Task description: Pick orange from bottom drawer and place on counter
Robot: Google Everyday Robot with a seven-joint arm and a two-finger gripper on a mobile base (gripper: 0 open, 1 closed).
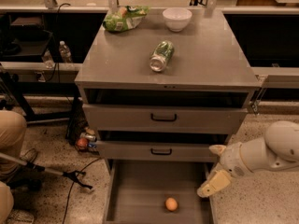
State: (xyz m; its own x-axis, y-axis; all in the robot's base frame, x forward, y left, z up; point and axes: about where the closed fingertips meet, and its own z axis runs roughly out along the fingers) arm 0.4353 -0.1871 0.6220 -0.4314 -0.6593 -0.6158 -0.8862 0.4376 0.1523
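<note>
The orange (171, 204) lies on the flat floor of the open bottom drawer (140, 190), near its front middle. The counter (205, 59) is the grey cabinet top above it. My gripper (212, 169) hangs at the drawer's right wall, above and to the right of the orange, apart from it. One pale finger (213, 184) points down-left toward the drawer; another tip (217, 149) sits higher by the middle drawer's front. The white arm (271, 150) comes in from the right.
On the counter lie a green can (161, 55) on its side, a white bowl (177, 18) and a green chip bag (124, 17). Two upper drawers with black handles (163, 118) stand slightly open. A small dark-red round object (82, 143) and cables lie on the floor at left.
</note>
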